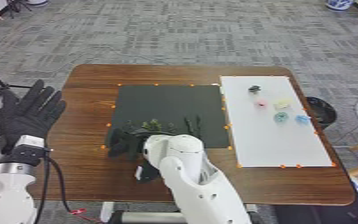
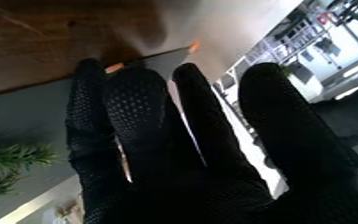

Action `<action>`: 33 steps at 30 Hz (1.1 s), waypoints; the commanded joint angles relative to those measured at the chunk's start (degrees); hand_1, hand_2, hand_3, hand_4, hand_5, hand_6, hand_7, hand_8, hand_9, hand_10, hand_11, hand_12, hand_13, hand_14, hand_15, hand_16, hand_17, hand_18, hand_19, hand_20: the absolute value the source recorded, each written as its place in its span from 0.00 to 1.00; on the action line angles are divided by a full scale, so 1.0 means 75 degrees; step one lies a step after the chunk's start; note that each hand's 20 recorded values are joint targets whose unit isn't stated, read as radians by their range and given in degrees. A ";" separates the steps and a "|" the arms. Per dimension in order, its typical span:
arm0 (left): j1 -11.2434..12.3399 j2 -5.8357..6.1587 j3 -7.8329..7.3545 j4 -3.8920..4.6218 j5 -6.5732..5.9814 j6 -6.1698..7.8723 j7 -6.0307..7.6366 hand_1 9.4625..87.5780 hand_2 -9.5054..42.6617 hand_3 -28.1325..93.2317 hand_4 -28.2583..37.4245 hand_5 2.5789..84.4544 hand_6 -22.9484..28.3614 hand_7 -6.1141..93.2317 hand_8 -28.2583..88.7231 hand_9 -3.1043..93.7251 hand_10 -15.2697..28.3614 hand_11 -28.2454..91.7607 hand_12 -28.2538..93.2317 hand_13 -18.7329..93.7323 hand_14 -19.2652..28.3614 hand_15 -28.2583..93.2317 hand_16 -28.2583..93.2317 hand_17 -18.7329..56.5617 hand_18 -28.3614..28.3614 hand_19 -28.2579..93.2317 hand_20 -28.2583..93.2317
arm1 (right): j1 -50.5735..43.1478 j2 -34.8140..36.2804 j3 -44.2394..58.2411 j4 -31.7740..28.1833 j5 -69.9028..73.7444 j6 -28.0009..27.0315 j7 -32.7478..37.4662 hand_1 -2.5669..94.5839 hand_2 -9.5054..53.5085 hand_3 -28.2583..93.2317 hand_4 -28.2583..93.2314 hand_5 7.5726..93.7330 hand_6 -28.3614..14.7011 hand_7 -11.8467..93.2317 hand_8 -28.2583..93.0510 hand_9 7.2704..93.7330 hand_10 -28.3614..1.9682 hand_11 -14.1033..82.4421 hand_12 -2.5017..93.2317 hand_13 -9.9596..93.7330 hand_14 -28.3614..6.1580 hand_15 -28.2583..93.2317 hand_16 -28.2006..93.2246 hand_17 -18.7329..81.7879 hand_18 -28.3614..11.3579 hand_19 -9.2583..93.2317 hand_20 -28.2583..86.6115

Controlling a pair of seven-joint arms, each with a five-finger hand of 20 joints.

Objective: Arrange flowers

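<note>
- Two hands, black-gloved. Left hand (image 1: 31, 112) open, fingers straight, beside left edge of table (image 1: 87, 100).
- Right hand (image 1: 124, 143) open, fingers straight, at near left corner of black mat (image 1: 167, 102), near green sprigs (image 1: 152, 125).
- Pink bloom (image 1: 262, 104), yellow bloom (image 1: 283, 103), teal bloom (image 1: 281, 117), blue bloom (image 1: 302, 119) on white sheet (image 1: 278, 147); dark green piece (image 1: 254, 89) beyond pink.

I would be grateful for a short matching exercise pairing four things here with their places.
1. Pink flower
2. Green sprigs
3. Left hand
4. Right hand

A. Beside the table's left edge
B. At the dark mat's near left corner
C. On the white sheet
D. On the mat, towards its near side

Pairs: 1-C, 2-D, 3-A, 4-B
</note>
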 commanded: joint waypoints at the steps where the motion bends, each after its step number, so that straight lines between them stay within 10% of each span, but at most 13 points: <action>1: 0.0065 -0.0028 0.0002 -0.0019 0.0064 -0.0050 -0.0103 0.26 0.52 0.67 0.00 0.43 0.62 0.12 0.18 0.34 0.69 0.36 0.28 0.35 0.71 0.37 0.18 0.12 0.73 0.51 0.27 | -0.0079 0.0148 -0.0133 -0.0077 0.0234 0.0855 0.0043 0.36 0.36 0.86 0.06 0.50 0.46 0.21 0.15 0.45 0.34 0.24 0.14 0.75 0.49 0.84 0.47 0.49 0.17 0.83 0.49; 21: 0.0031 -0.0144 0.0083 -0.0051 0.0071 -0.0012 -0.0051 0.27 0.52 0.65 0.00 0.42 0.61 0.10 0.18 0.34 0.67 0.34 0.29 0.36 0.67 0.34 0.19 0.14 0.72 0.50 0.27 | 0.0122 0.0505 0.0910 -0.1634 0.1304 0.1645 0.0323 0.34 0.32 0.89 0.05 0.63 0.53 0.24 0.14 0.60 0.37 0.25 0.16 0.78 0.49 0.80 0.47 0.50 0.16 0.84 0.48; 33: -0.0165 -0.0034 0.0583 -0.0077 0.0205 0.0814 0.0144 0.25 0.52 0.68 0.00 0.38 0.60 0.11 0.18 0.20 0.57 0.31 0.27 0.26 0.52 0.27 0.19 0.15 0.67 0.49 0.28 | 0.0833 0.1701 0.3650 -0.1800 0.2158 0.1686 0.1283 0.33 0.25 0.84 0.05 0.59 0.49 0.21 0.15 0.56 0.33 0.24 0.16 0.74 0.45 0.65 0.42 0.46 0.22 0.72 0.38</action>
